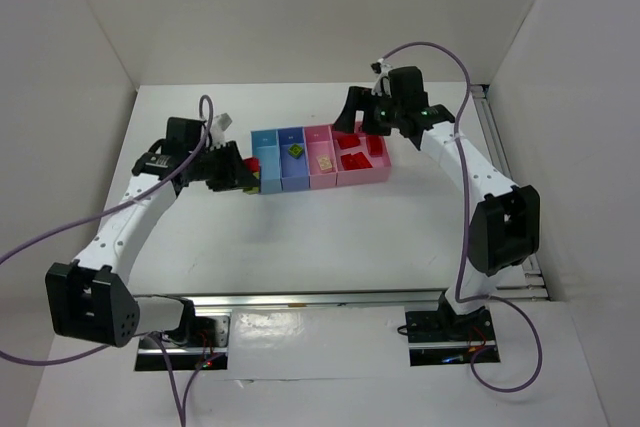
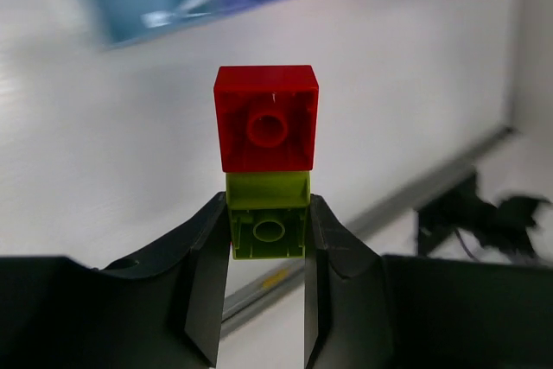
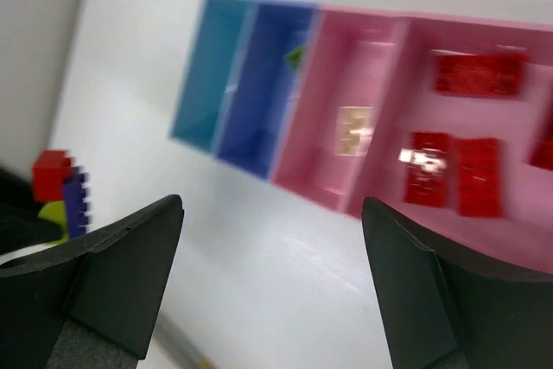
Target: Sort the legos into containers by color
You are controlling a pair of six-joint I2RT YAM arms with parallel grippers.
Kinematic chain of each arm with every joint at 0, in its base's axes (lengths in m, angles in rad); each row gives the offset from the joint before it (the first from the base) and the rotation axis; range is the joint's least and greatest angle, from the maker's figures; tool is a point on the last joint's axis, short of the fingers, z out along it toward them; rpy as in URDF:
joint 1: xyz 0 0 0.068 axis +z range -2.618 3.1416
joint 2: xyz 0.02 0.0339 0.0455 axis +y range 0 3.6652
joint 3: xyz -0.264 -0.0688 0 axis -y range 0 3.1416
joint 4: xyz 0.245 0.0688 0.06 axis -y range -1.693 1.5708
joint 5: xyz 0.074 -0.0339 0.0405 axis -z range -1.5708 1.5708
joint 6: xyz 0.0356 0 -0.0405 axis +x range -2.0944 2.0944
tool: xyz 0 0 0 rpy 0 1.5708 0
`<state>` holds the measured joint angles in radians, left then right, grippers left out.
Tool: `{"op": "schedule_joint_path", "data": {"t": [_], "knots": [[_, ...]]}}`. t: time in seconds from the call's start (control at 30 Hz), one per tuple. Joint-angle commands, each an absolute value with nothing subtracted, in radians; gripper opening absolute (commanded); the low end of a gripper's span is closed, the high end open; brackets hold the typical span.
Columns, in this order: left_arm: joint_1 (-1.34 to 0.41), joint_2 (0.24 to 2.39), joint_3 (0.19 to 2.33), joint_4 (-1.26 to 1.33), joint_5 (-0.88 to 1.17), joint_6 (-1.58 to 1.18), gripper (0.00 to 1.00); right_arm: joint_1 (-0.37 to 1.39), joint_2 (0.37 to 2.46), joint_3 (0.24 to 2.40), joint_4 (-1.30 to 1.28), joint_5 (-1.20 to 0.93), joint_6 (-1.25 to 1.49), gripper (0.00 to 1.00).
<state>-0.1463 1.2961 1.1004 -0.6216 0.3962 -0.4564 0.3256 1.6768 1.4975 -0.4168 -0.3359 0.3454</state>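
My left gripper (image 2: 266, 239) is shut on a yellow-green brick (image 2: 268, 226) with a red brick (image 2: 266, 118) stuck on its far end. In the top view it (image 1: 243, 179) hovers just left of the light blue bin (image 1: 264, 159). The right wrist view shows that held stack as red (image 3: 52, 174), blue (image 3: 76, 200) and yellow-green bricks. My right gripper (image 3: 272, 213) is open and empty, above the wide pink bin (image 1: 378, 169). The wide pink bin holds several red bricks (image 3: 477, 73). The pink bin holds a peach brick (image 3: 352, 130). The darker blue bin holds a yellow-green brick (image 1: 296, 151).
The four bins stand in a joined row at the table's middle back. White walls close in the left, back and right. A metal rail (image 1: 330, 298) runs along the near edge by the arm bases.
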Motion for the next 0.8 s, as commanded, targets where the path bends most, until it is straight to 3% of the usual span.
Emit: {"op": "schedule_joint_path", "data": {"t": [0.0,0.33,0.6,0.77], "knots": [[-0.146,1.307,1.108,-0.511,0.895,-0.345,0.00,0.327,1.680,1.546,-0.286,-0.720,0.311,0.91],[-0.198,1.428,1.207,-0.311,1.255,-0.410,0.00,0.363,1.690,1.545,-0.120,-1.147,0.348,0.91],[-0.229,1.476,1.244,-0.281,1.276,-0.429,0.00,0.411,1.752,1.577,-0.140,-1.197,0.324,0.94],[-0.229,1.476,1.244,-0.268,1.276,-0.439,0.00,0.411,1.786,1.577,-0.129,-1.259,0.333,0.79]]}}
